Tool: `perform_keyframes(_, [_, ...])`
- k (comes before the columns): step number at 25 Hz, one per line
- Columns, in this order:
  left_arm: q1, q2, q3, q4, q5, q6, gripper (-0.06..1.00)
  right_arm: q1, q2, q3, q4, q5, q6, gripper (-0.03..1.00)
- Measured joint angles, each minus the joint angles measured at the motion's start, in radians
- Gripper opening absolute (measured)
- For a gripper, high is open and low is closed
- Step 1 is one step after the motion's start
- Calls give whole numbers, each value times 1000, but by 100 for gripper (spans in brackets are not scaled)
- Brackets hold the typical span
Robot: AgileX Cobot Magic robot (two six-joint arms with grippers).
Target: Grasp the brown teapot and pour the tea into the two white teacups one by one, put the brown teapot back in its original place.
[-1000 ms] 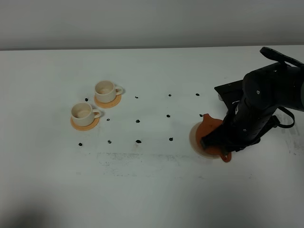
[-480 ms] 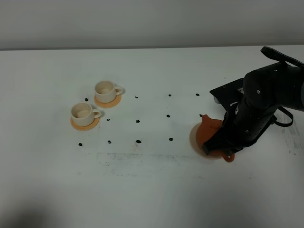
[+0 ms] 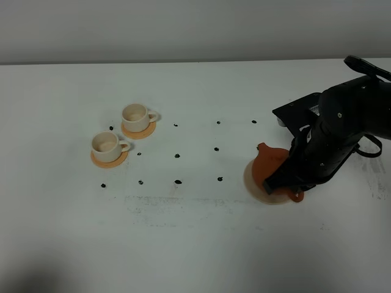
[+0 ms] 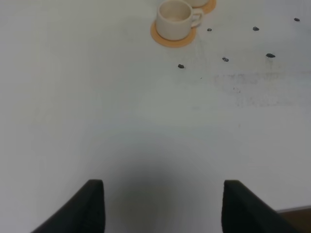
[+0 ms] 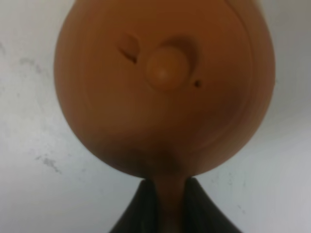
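Note:
The brown teapot point(image 3: 270, 165) sits over the pale round disc point(image 3: 251, 180) at the right of the table, mostly covered by my right arm. In the right wrist view the teapot point(image 5: 165, 82) fills the frame, lid knob up. My right gripper point(image 5: 167, 196) is shut on its handle point(image 5: 167, 208); in the high view the right gripper point(image 3: 286, 187) is at the pot's near-right side. The tea is hidden under the lid. The two white teacups point(image 3: 135, 114) point(image 3: 105, 143) stand on orange coasters at the left. My left gripper point(image 4: 165, 206) hangs open over bare table, with one teacup point(image 4: 174, 17) far ahead.
Small black dots point(image 3: 178, 181) mark a grid on the white table point(image 3: 195, 244) between the cups and the teapot. A black plate point(image 3: 293, 113) is part of my right arm.
My right gripper's jaws have closed on the teapot's handle. The right arm has risen slightly, and the teapot has moved a little with it. The cups have not moved.

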Motion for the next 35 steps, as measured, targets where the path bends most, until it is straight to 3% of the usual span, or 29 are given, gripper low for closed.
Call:
perform_keyframes(4, [0,0,0,0,0,0,50,10,-17,1,-9,-26,0,9])
perform_keyframes(13, [0,0,0,0,0,0,50,121,-42,-11,-14,-130,-3,9])
perform_keyframes(25, [0,0,0,0,0,0,50,166,-47,-55,11,-177,-53,9])
perform_keyframes(35, [0,0,0,0,0,0,50,247,-73,-61,-38,-208,-62,9])
